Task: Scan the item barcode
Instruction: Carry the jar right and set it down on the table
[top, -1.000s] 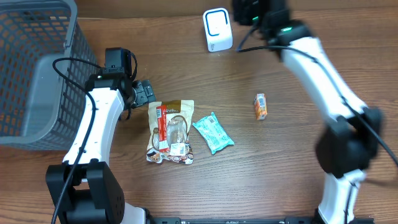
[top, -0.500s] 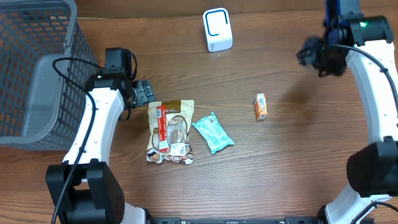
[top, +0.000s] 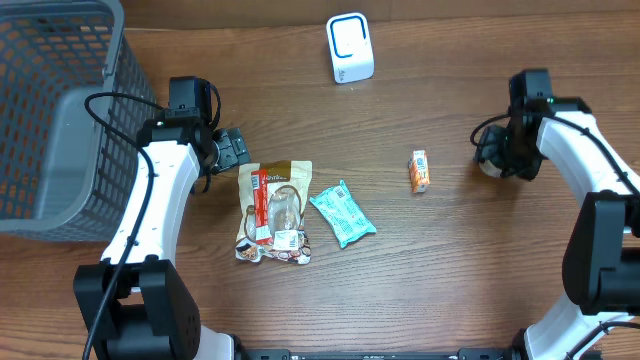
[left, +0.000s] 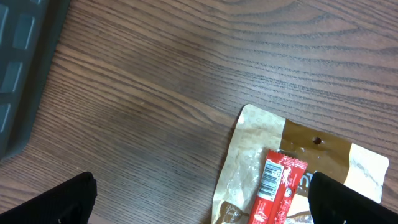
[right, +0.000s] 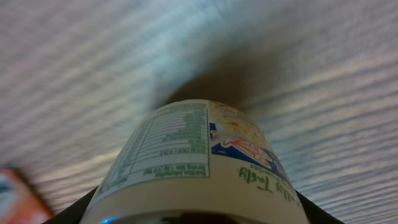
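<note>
Right gripper (top: 503, 152) clamps white round label-printed tub (right: 199, 165) low over wooden table (top: 450, 280), well apart from white box scanner (top: 349, 48). Left gripper (top: 232, 148) gapes wide (empty). Risk: barcode turned away, scan misses.

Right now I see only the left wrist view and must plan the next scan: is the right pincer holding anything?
Observer: Yes, the right pincer grips a white cylindrical container with a printed label.
Operator: Where is the scanner?
Observer: The white box-shaped scanner with a blue outline stands upright near the far edge of the wooden table.
Operator: What else lies near this brown plastic pouch?
Observer: A teal plastic snack packet lies beside it, on the side toward the right pincer.
</note>
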